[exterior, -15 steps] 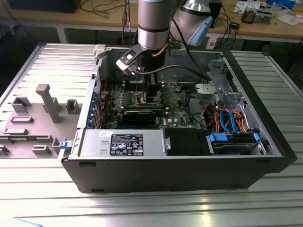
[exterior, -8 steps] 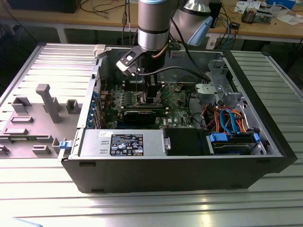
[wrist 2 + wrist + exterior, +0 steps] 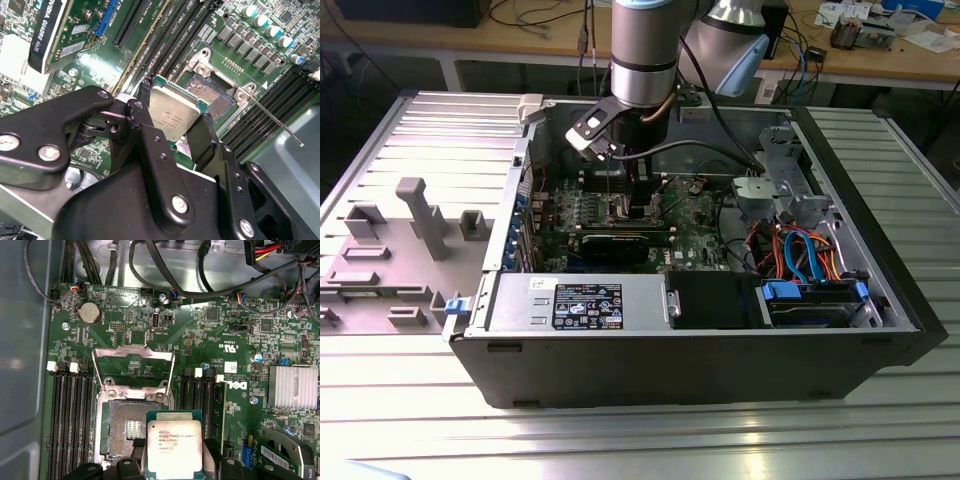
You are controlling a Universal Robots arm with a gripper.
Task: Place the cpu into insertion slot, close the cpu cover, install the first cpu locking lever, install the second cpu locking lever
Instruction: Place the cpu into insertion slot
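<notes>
CPU (image 3: 174,445), silvery face upward, is hanging at the edge of the open insertion slot (image 3: 127,427), its longer side running along the memory slots (image 3: 70,415). The gripper (image 3: 173,442) is clamping its opposite edges. The CPU cover (image 3: 134,352) is standing raised. In the exterior view's upper middle, the arm (image 3: 643,40) is reaching into the computer case (image 3: 700,370).

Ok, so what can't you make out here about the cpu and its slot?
First wrist view: the cpu overlaps a corner of the insertion slot.
Second wrist view: the gripper covers the cpu's lower edge.
Both wrist views: the cpu's underside faces away; contact with the slot unclear.
Exterior view: the arm stands in front of both.
</notes>
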